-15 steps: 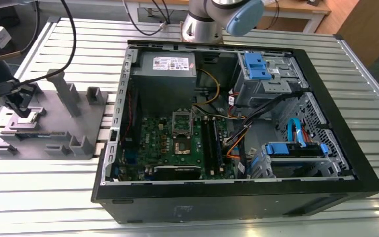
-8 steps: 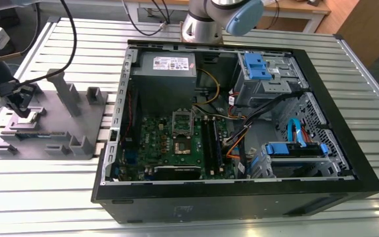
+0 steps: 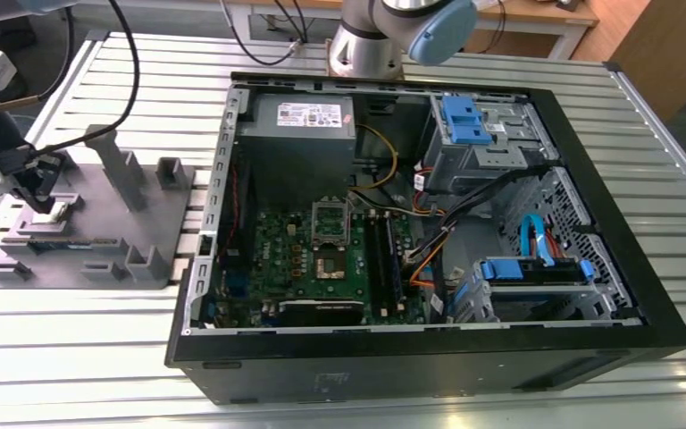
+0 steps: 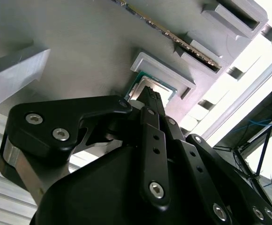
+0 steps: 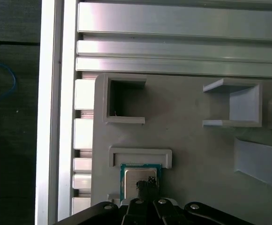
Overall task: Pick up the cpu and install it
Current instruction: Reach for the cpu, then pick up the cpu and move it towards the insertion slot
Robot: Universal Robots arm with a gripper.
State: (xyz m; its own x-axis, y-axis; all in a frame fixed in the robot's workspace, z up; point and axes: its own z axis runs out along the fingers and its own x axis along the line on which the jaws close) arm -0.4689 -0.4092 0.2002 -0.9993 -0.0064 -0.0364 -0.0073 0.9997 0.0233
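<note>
The open computer case point(image 3: 439, 366) takes up most of the slatted table point(image 3: 81, 357), and at the exterior view's left stands the grey fixture block point(image 3: 140, 228). The cpu point(image 5: 132, 174) lies flat in a shallow pocket of that block, well apart from the case. The gripper point(image 5: 146, 183) hangs over it with its fingers drawn nearly together above the metal top. Set that narrow, they cannot span the chip's edges, so a grasp would likely slip or scrape the lid.

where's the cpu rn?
The cpu lies in a raised-edge seat of the grey fixture block, right under the gripper, at the exterior view's left, outside the computer case.
</note>
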